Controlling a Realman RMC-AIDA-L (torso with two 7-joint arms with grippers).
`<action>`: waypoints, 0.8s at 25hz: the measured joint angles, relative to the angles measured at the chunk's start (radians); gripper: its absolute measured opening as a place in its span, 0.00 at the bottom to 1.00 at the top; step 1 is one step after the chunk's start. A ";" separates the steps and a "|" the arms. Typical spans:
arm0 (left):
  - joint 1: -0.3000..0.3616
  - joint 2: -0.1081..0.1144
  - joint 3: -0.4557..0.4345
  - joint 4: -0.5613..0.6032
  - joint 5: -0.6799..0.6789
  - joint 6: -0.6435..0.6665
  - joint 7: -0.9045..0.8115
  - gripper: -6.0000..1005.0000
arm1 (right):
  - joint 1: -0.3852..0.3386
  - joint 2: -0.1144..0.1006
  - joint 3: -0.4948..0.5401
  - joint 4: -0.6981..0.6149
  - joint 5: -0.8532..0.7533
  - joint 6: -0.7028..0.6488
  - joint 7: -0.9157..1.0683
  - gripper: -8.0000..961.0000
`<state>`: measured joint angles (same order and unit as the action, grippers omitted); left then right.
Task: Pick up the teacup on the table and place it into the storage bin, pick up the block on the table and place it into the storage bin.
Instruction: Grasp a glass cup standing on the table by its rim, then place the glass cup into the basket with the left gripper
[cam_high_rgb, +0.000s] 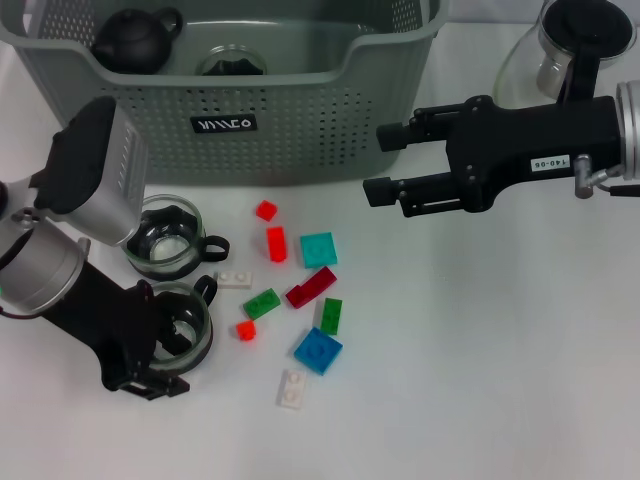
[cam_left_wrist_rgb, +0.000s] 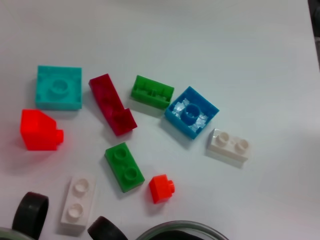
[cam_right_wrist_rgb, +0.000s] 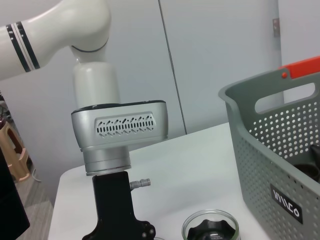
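Observation:
The grey-green storage bin (cam_high_rgb: 300, 120) stands at the back; it also shows in the right wrist view (cam_right_wrist_rgb: 270, 165). Two glass teacups with black handles stand on the table: one (cam_high_rgb: 165, 240) near the bin, one (cam_high_rgb: 190, 322) closer to me. My left gripper (cam_high_rgb: 165, 345) is low at the closer teacup, its black body against the cup's side. That cup's rim (cam_left_wrist_rgb: 180, 231) shows in the left wrist view. Several small blocks lie to the cups' right, among them a teal one (cam_high_rgb: 318, 249) (cam_left_wrist_rgb: 58, 87) and a blue one (cam_high_rgb: 317, 350) (cam_left_wrist_rgb: 191, 111). My right gripper (cam_high_rgb: 385, 160) is open and empty, up beside the bin's front right corner.
Inside the bin are a black teapot (cam_high_rgb: 135, 40) and a glass cup (cam_high_rgb: 230, 65). A glass pitcher with a black lid (cam_high_rgb: 560, 50) stands at the back right. Red (cam_high_rgb: 276, 243), green (cam_high_rgb: 262, 303) and white (cam_high_rgb: 292, 388) blocks lie close together.

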<state>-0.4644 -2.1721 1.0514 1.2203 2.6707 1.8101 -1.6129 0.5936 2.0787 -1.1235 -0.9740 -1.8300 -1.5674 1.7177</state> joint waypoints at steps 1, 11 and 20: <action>-0.001 0.000 0.000 -0.002 0.000 -0.003 -0.003 0.62 | 0.000 0.000 0.002 0.000 0.000 0.000 0.000 0.78; -0.007 0.000 0.005 -0.018 -0.001 -0.022 -0.015 0.33 | -0.002 -0.003 0.013 -0.002 0.000 0.000 -0.005 0.78; -0.007 0.003 -0.014 0.000 -0.009 0.044 -0.019 0.09 | -0.002 -0.004 0.016 -0.001 0.000 0.000 -0.012 0.78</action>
<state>-0.4713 -2.1693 1.0378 1.2198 2.6620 1.8537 -1.6320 0.5921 2.0751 -1.1075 -0.9749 -1.8300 -1.5677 1.7059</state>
